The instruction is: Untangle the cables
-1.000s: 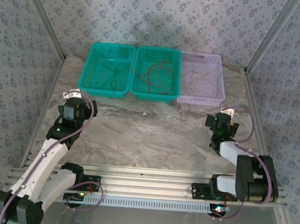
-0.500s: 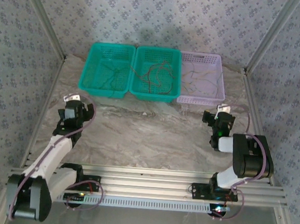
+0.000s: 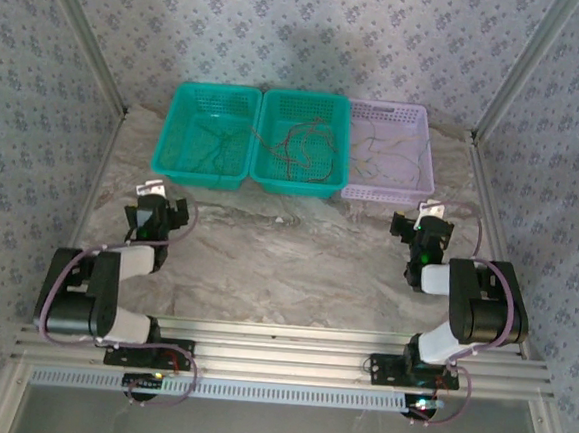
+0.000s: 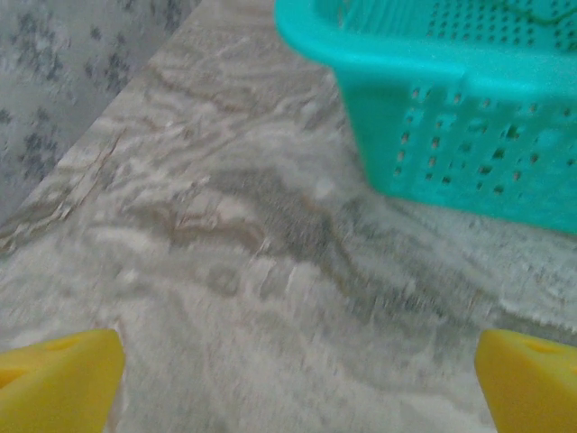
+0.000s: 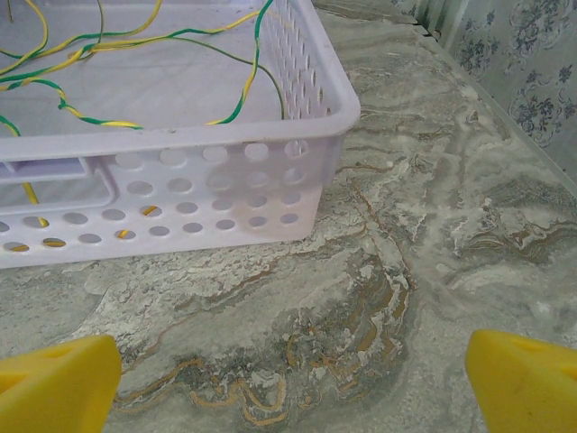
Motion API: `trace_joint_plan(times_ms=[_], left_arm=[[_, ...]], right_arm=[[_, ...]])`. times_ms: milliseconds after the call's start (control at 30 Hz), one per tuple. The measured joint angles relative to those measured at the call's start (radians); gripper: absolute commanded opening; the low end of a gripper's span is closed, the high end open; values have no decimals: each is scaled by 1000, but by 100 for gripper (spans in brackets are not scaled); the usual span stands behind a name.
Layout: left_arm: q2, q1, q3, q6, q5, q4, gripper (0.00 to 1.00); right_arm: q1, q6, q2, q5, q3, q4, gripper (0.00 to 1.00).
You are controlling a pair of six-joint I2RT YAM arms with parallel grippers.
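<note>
Top external: mounted high, behind the mounting rail (image 3: 280, 338) at 6 o'clock. It looks down and forward across the whole table (image 3: 286, 261) toward the baskets at 12 o'clock. Farthest, widest view.

Left wrist: low and close over the table (image 4: 225, 271), facing forward. The left tool (image 4: 297, 383) has yellow fingertips (image 4: 54, 379) at 7 and 5 o'clock. Corner of the left teal basket (image 4: 451, 144) sits at 1 o'clock. Soft focus.

Right wrist: same low, close angle. The right tool (image 5: 288, 379) has fingertips (image 5: 523, 379) at 7 and 5 o'clock. The lilac basket (image 5: 180, 189) is at 11 o'clock.

Overlap: top view takes in both, at the left teal basket (image 3: 198, 176) by the left tool (image 3: 157, 206) and the lilac basket (image 3: 387, 194) by the right tool (image 3: 424, 227).
</note>
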Motion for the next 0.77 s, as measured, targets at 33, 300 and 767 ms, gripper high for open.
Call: trace_joint_plan(times_ms=[33,300,767], left_arm=[[38,0,-1,10,3,55,100],[114,22,-1,22,34,151,100],[114,22,-1,23,53,176,100]], right_arm=[[0,0,0,0,0,1,100],[0,0,0,-1,0,1,100],[0,0,0,-1,0,1,100]])
